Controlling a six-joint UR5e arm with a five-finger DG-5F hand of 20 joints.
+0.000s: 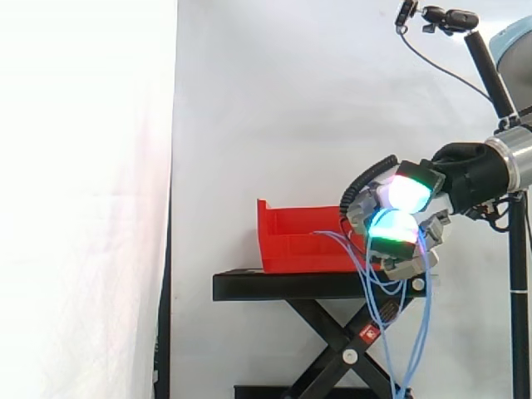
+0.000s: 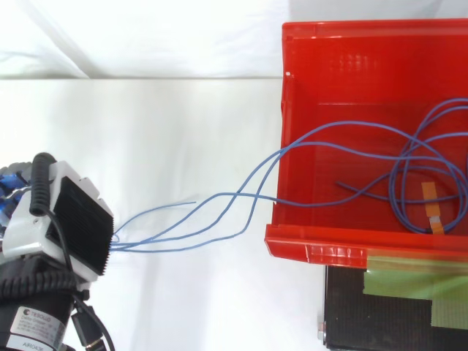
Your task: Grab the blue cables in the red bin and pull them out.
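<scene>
Your hand (image 1: 407, 193) clenched the blue cables (image 2: 219, 197) just outside the red bin (image 2: 314, 252). Loops lying inside it could have snagged its wall and dragged it along.

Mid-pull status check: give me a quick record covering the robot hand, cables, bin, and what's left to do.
robot hand: beside the bin, fingers curled round the cables
blue cables: run from the hand over the bin's low front wall; slack hangs below the hand
red bin: on the black stand, cable loops lying inside
progress: partly out, not yet clear of the bin
</scene>
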